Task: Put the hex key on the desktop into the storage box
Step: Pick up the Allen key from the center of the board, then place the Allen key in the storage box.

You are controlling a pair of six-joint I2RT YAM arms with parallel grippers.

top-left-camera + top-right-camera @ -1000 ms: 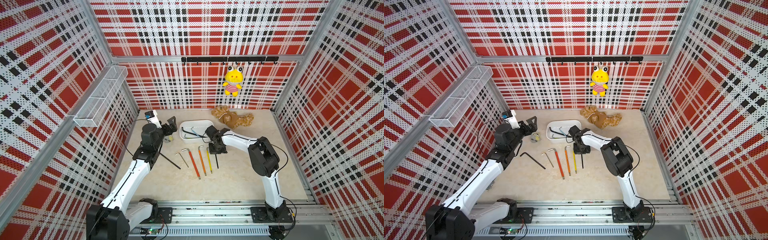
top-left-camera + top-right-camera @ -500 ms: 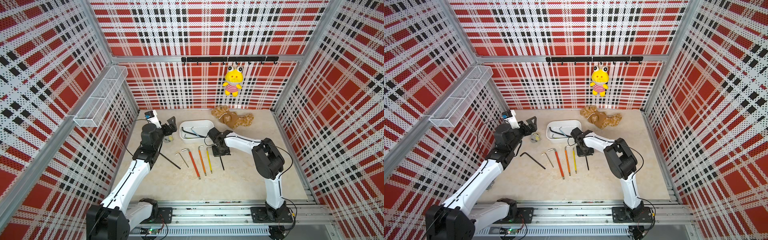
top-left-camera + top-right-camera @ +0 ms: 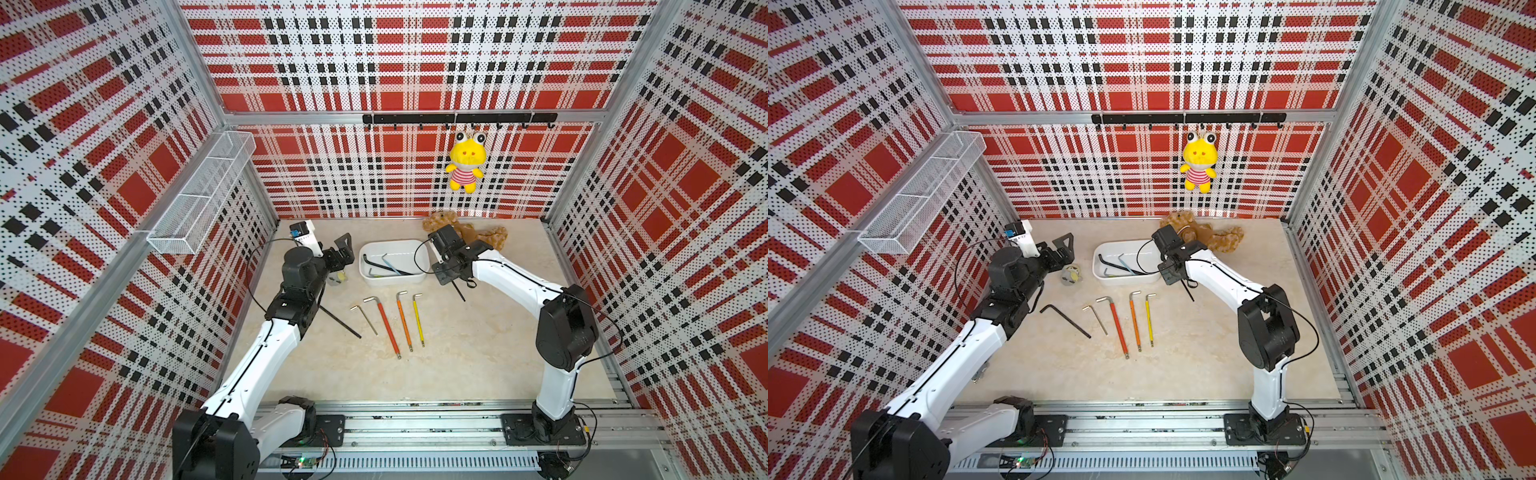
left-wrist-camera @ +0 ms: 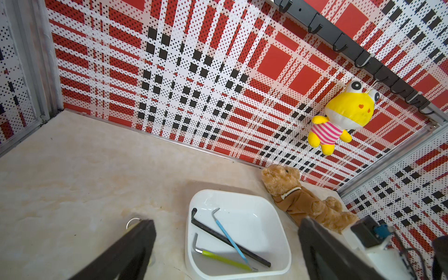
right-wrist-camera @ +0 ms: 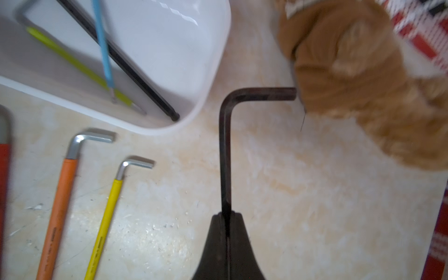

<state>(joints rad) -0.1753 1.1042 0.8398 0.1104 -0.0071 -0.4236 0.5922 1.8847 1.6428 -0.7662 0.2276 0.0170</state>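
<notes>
My right gripper is pinched tight on the long shank of a black hex key, held over the desktop just beside the storage box and not above it; the key's short arm points at the plush bear, perhaps touching it, though blur leaves me unsure. My left gripper hangs near the box's other side, fingers spread wide and holding nothing; three other keys lie inside the box.

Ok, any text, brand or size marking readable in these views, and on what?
Small dark print along the orange-sleeved hex key: too blurred to read.
Small dark print along the yellow-sleeved hex key: too blurred to read.
No other readable text anywhere.
</notes>
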